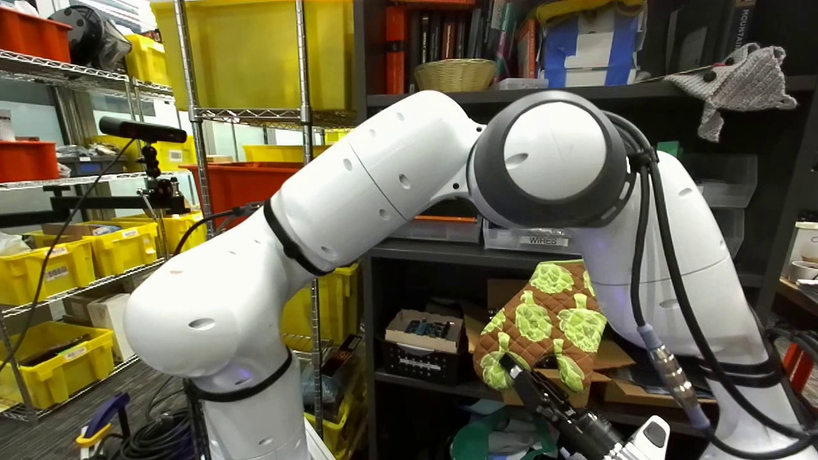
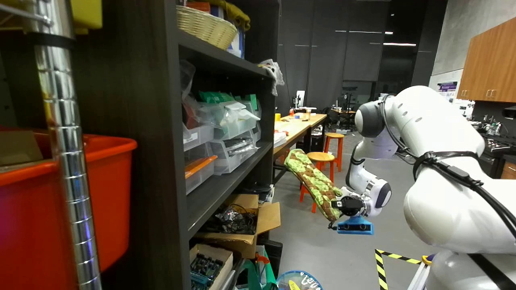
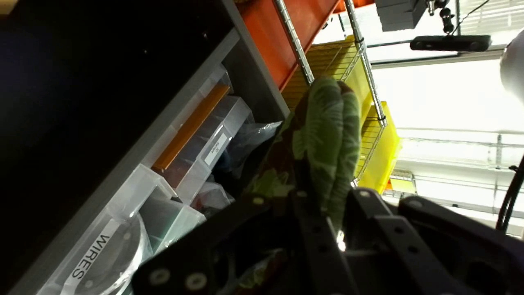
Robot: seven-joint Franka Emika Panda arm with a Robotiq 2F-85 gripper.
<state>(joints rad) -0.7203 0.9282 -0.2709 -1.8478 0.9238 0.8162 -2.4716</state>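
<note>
End effector [image 3: 332,194] has brown, quilted-fabric oven mitt [image 1: 541,319] w/ green veg print pinched, mostly above its grip. Prob. light, soft, not slippery; I'd hold it by a thick fold, not just the edge.

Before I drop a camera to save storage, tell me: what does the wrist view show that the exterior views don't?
Only the wrist view: small lettering on the white label of a clear plastic bin, mostly too small to read.

Only the exterior views: the wicker basket, the wooden-seated stools and the yellow-and-black floor tape.

Shared by the wrist view and an exterior view: the artichoke-print oven mitt, the gripper shut on it, the bin labelled WIRES and the black bar-shaped camera.
</note>
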